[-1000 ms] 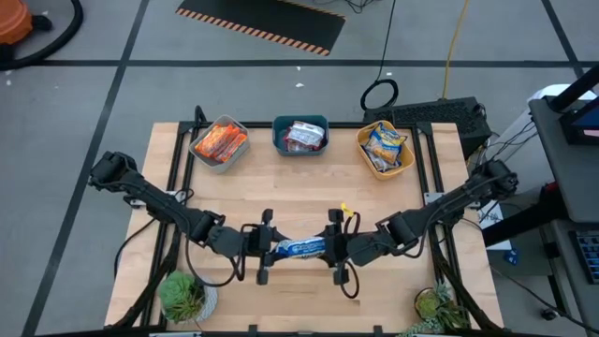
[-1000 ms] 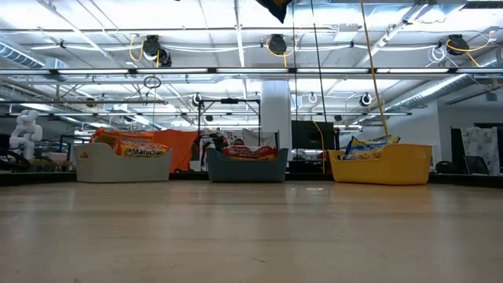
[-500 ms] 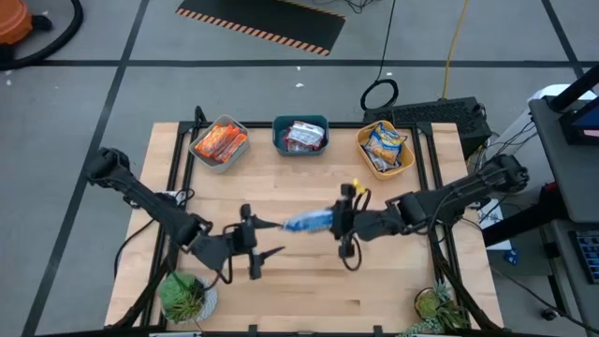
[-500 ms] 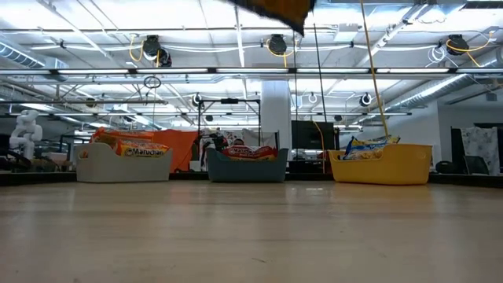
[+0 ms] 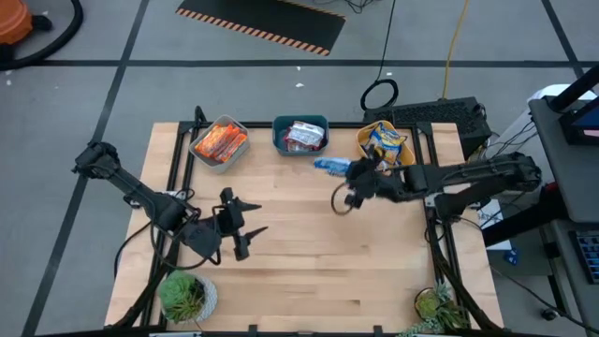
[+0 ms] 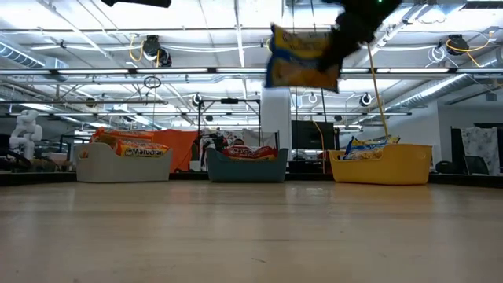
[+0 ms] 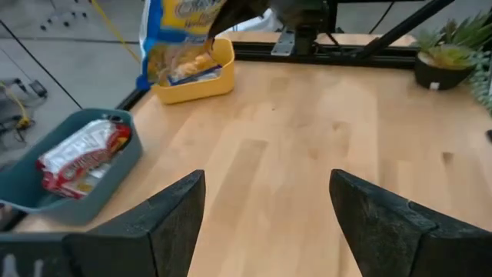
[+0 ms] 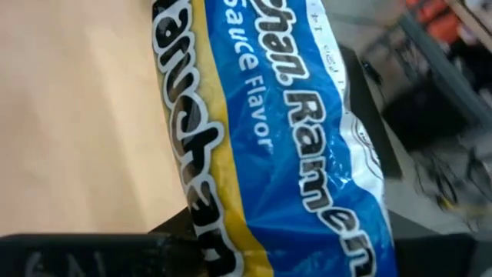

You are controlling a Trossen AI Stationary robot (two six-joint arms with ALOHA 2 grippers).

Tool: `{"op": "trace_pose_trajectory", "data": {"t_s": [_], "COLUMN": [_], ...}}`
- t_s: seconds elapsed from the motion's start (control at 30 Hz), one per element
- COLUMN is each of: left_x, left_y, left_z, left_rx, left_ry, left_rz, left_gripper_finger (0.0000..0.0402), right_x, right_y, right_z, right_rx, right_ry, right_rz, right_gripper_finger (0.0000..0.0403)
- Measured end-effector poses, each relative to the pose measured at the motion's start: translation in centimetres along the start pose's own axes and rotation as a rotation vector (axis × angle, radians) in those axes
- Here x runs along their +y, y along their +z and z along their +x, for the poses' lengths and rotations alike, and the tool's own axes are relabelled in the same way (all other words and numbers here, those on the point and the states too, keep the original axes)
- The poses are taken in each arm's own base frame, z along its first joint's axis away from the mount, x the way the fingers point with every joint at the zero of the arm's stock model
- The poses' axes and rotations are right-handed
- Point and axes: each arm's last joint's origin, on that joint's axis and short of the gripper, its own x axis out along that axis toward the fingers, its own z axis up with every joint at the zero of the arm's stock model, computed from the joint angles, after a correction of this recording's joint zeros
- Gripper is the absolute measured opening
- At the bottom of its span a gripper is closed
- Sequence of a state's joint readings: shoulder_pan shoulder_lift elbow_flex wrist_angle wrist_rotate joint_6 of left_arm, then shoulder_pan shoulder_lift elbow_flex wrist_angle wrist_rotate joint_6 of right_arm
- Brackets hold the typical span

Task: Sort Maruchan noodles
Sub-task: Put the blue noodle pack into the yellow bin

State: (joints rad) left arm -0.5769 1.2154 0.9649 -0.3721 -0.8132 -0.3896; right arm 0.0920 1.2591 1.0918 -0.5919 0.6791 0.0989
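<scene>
Yellow-blue packet (image 5: pixel 332 166) carried toward the yellow tub (image 5: pixel 409 165)
Right gripper (image 5: pixel 357 177) jaws clamp it right of centre, tub just right; left gripper (image 5: pixel 245 229) lower left, jaws apart, holding nothing

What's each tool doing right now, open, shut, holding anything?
Left tool: open, empty, over the table's left front.
Right tool: shut on the yellow-and-blue noodle packet, in the air near the yellow tub.
</scene>
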Motion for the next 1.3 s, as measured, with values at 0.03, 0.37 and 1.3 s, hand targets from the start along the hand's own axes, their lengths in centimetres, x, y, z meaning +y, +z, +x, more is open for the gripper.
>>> {"op": "trace_pose_trajectory", "data": {"t_s": [0.03, 0.37, 1.3], "left_x": [0.2, 2.3, 8.4], "left_y": [0.1, 0.7, 1.5], "left_z": [0.0, 1.6, 5.4], "left_rx": [0.001, 0.022, 0.149], "left_ry": [0.006, 0.08, 0.078], "left_rz": [0.012, 0.103, 0.148], "left_gripper_finger": [0.0282, 0.0282, 0.0282], "right_x": [-0.6, -6.2, -9.9], "right_y": [-0.6, -6.2, -13.7], "right_z": [0.3, 0.8, 1.8], "right_rx": [0.02, 0.1, 0.308], "right_ry": [-0.019, -0.151, -0.135], "right_rz": [0.004, 0.113, 0.181], "right_gripper_finger": [0.0143, 0.0143, 0.0144]}}
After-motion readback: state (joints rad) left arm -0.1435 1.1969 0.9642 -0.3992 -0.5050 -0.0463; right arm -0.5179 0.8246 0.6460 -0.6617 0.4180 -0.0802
